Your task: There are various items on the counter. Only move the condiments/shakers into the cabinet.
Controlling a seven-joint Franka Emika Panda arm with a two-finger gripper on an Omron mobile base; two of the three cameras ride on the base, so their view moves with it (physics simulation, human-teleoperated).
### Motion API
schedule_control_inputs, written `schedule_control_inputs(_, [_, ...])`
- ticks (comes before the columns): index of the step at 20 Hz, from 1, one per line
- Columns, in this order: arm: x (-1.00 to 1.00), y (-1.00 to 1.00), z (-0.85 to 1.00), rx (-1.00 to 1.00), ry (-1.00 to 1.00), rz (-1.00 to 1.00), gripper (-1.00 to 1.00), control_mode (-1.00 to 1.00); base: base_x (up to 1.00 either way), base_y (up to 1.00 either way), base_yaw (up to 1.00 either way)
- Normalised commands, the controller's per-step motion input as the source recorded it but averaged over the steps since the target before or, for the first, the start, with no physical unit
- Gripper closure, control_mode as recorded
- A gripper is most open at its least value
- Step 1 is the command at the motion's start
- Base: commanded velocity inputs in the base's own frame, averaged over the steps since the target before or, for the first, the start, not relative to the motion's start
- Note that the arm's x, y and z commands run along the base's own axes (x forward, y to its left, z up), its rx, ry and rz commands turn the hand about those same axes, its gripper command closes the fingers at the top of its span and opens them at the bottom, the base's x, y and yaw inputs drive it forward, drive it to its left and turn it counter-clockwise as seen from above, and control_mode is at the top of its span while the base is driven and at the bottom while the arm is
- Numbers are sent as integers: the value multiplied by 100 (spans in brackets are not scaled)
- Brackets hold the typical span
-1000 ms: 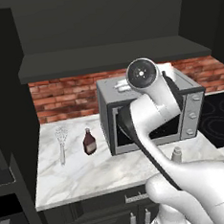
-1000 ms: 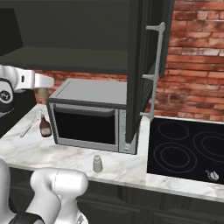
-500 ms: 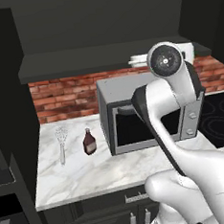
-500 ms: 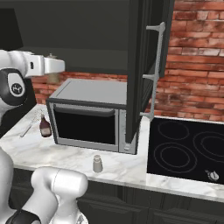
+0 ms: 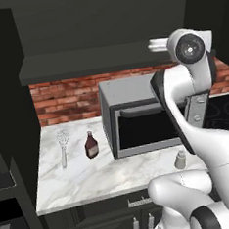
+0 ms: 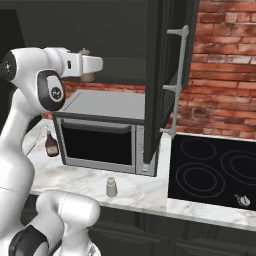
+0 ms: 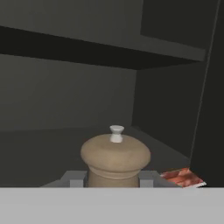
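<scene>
Three small things stand on the white marble desk (image 5: 92, 179): a wire whisk (image 5: 63, 146) near its left back corner, a dark red-brown bottle (image 5: 91, 145) just beside the whisk and left of the microwave (image 5: 136, 119), and a pale grey shaker (image 6: 111, 187) near the front edge, in front of the microwave's right end. The fourth, the tan wooden pepper mill (image 7: 115, 159), is off the desk, upright between the two fingers (image 7: 74, 179) of the tool (image 7: 113, 179), which press against its neck from both sides. In the right base view the tool (image 6: 89, 65) is raised above the microwave at the height of the dark cabinet (image 6: 125, 45), with the mill's top (image 6: 86, 51) showing over it, at the cabinet's open front. In the hand view the cabinet's dim interior lies straight ahead, a shelf (image 7: 100, 52) crossing overhead and a side wall (image 7: 210, 87) close on one side. Right of the microwave sits the black stovetop (image 6: 215, 172), against a red brick wall (image 6: 220, 75)
</scene>
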Motion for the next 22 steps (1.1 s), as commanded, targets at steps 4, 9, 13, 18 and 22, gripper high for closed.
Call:
schedule_control_inputs(4, [59,-31,11,3,0,0,100,-100,0,0,0])
schedule_control_inputs(9, [54,-18,0,0,0,0,100,-100,0,0,0])
schedule_control_inputs(13, [53,-14,-1,2,0,0,100,-100,0,0,0])
schedule_control_inputs(18, [54,-19,-5,4,2,0,100,-100,0,0,0])
schedule_control_inputs(22, [44,-18,-14,4,5,1,100,-100,0,0,0])
